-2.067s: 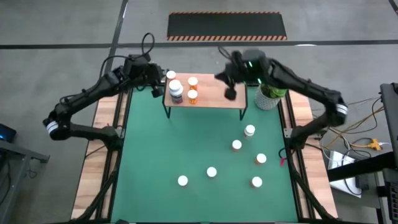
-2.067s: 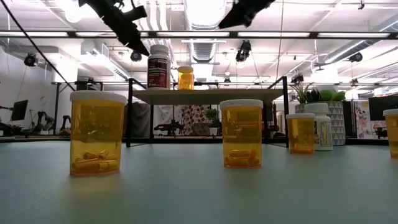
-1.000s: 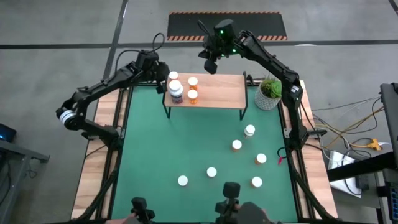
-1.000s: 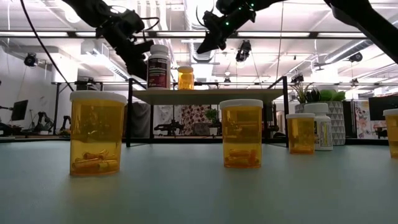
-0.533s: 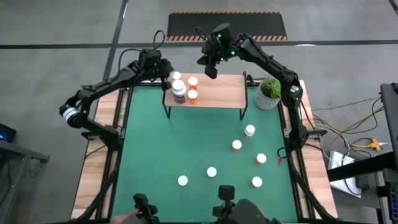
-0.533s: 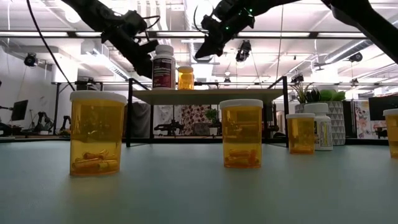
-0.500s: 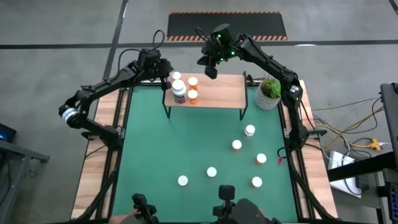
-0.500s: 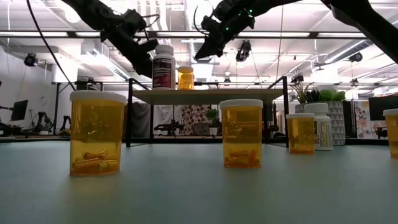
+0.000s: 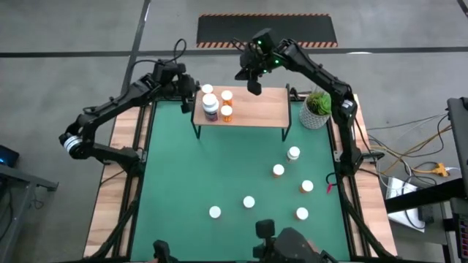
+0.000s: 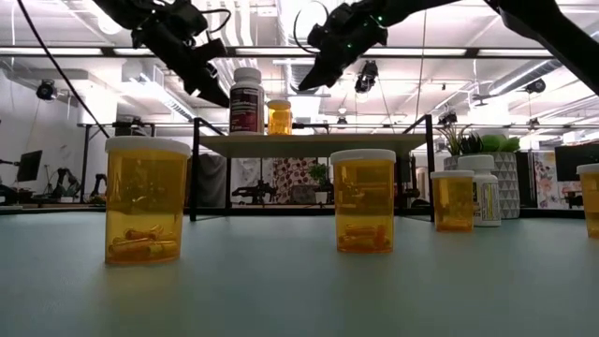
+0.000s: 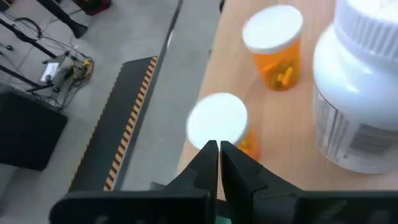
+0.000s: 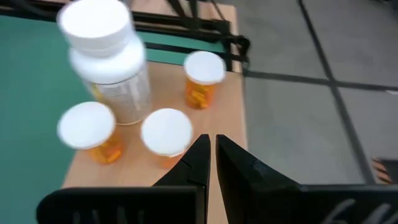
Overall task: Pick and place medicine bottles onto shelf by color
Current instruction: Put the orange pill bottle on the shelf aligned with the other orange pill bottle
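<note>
Orange bottles (image 10: 145,200) with white caps – green mat (image 9: 219,168), light-wood shelf (image 9: 256,109).

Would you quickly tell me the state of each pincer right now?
Left pincer: closed, holding nothing.
Right pincer: closed, holding nothing.

the right gripper (image 9: 253,86) now hangs over the far edge of the shelf (image 9: 259,111), having swung in from above the shelf's right part, out past the far edge, then back a little. the left gripper (image 9: 191,86) pulls slightly away from the large white bottle (image 9: 210,108), which sits a touch further right on the shelf than at first. the left arm's elbow shifts outward.
</note>
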Tool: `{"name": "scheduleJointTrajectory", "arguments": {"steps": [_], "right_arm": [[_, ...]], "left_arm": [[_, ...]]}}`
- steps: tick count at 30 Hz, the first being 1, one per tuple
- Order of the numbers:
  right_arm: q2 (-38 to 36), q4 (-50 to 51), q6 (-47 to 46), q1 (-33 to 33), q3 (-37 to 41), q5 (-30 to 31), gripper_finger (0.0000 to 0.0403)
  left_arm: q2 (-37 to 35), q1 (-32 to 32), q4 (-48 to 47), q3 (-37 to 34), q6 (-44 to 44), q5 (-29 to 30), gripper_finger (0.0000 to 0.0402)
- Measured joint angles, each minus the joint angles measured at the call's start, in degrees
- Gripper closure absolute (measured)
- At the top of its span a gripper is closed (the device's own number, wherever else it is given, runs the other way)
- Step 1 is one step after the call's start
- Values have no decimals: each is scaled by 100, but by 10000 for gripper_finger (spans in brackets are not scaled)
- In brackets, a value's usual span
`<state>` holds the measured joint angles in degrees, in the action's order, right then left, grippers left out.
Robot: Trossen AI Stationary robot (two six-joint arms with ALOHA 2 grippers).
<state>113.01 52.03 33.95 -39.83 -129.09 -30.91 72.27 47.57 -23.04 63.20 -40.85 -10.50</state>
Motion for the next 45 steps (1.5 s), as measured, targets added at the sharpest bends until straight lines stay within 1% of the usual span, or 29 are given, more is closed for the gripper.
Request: {"name": "scheduleJointTrajectory", "arguments": {"steps": [3,6,9,12,14,16,22,27,29,31,34,41,45], "right_arm": [[0,-15,263,-94,102,-489,385],[0,-211,320,-187,198,-784,385],[-2,-293,329,-258,252,-810,385],[-2,-286,341,-310,251,-809,385],[-3,-303,318,-328,245,-809,385],[-7,-284,318,-328,244,-809,385],[-7,-254,157,-322,244,-810,385],[-7,-142,118,-324,242,-807,385],[-7,-81,119,-324,242,-807,385],[-7,-36,148,-322,242,-807,385],[-7,23,187,-323,241,-806,385],[-7,34,195,-322,240,-805,385],[-7,44,207,-322,240,-805,385]], "left_arm": [[-25,7,4,2,6,44,401],[-242,-10,-37,103,227,34,401],[-653,-131,95,217,456,-121,401],[-993,-335,268,214,694,-531,401],[-1113,-486,396,212,945,-822,401],[-1138,-631,560,152,1169,-904,401],[-650,-953,1177,-76,1658,-894,401],[-180,-1031,1113,-17,1823,-826,401],[-118,-1040,1080,-17,1824,-637,401],[-123,-1043,976,-5,1825,-422,401],[-218,-1040,721,7,1825,-284,401],[-605,-1046,221,-10,1832,-248,401],[-805,-1047,317,-13,1804,-226,401]]}}
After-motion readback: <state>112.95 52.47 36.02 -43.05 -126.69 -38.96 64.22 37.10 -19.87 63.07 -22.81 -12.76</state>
